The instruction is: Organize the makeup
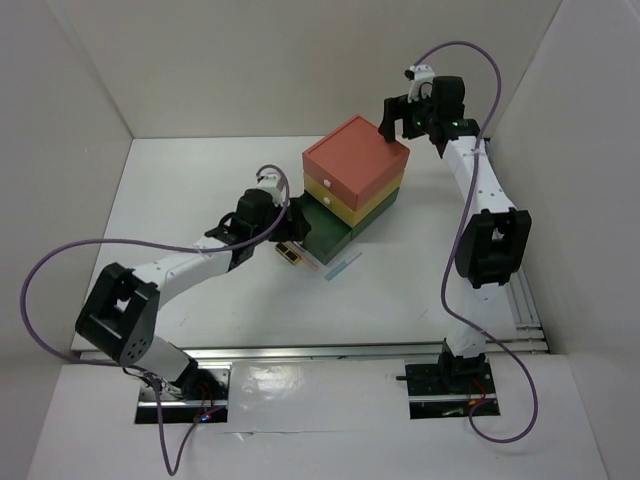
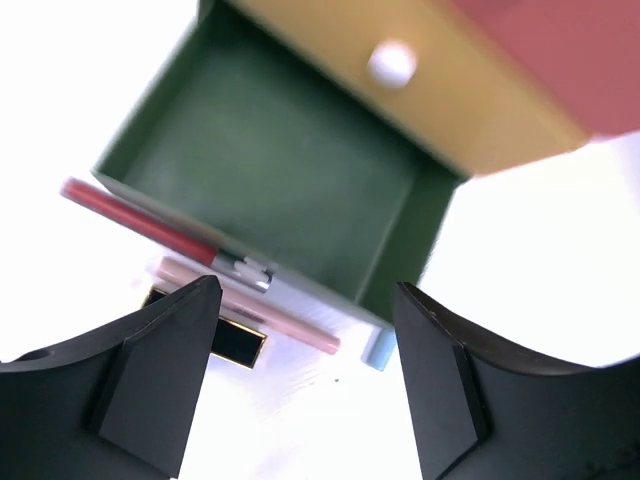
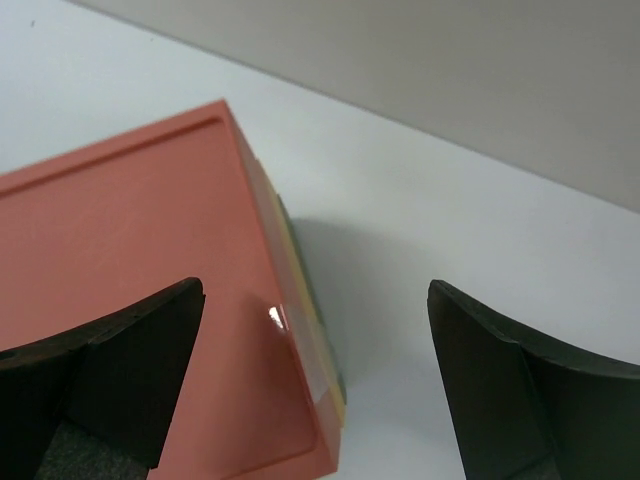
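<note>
A white table (image 1: 400, 300) sits boxed in by plain beige walls (image 1: 300, 60). The drawer box (image 1: 355, 160) stands mid-table with its green drawer (image 2: 280, 180) pulled out. A red pencil (image 2: 140, 222), pink stick (image 2: 250, 310) and blue stick (image 2: 378, 350) lie just outside the drawer's front. The left gripper (image 2: 305, 300) hangs above them with its jaws apart. The right gripper (image 3: 315, 290), also spread wide, hovers over the box's coral corner.

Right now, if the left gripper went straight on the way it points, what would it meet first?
Probably the pink pencil lying on the table before the open green drawer; the left gripper, jaws open, frames it, though depth is unclear.
</note>
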Robot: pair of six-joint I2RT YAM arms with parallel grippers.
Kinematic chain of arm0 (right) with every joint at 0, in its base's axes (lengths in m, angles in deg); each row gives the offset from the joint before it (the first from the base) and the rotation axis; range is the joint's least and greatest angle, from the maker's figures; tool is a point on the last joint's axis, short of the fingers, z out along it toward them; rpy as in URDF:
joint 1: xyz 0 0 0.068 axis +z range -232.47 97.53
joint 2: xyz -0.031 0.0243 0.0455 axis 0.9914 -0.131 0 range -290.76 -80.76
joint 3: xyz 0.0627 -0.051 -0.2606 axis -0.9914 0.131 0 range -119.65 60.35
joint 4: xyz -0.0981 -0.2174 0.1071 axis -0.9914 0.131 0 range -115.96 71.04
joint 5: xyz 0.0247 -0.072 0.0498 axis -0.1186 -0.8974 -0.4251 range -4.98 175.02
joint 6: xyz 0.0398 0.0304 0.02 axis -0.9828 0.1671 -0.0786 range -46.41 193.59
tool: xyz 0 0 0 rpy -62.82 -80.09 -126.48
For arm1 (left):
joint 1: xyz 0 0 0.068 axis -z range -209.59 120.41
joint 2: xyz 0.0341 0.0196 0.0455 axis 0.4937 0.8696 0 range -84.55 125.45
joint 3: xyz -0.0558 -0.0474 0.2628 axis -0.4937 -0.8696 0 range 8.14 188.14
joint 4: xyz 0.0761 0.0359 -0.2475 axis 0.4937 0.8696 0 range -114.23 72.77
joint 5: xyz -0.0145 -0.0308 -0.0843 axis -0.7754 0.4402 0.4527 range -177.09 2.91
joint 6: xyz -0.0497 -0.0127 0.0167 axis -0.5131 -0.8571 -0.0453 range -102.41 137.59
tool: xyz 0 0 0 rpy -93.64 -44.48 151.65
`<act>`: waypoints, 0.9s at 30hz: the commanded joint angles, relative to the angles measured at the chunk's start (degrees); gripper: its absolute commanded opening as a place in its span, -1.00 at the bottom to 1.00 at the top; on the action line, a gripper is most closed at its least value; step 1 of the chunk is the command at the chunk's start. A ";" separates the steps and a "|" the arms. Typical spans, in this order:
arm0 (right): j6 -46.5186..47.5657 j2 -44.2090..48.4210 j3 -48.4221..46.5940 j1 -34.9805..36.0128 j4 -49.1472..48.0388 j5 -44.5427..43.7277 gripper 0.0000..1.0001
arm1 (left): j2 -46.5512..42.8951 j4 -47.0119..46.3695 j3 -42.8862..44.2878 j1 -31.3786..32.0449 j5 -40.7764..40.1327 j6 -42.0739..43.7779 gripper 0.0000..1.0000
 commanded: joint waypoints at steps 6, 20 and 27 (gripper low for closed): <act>-8.73 14.63 -4.07 1.04 7.84 -17.64 1.00 | -15.46 20.31 4.73 0.65 -7.90 -6.53 0.76; -48.82 55.63 56.80 24.75 18.50 -36.40 0.70 | -37.89 45.37 -5.74 0.65 -10.80 -18.68 1.00; -58.58 46.60 66.44 41.46 2.76 -39.56 0.65 | -39.64 47.31 -6.96 0.65 -9.66 -19.56 1.00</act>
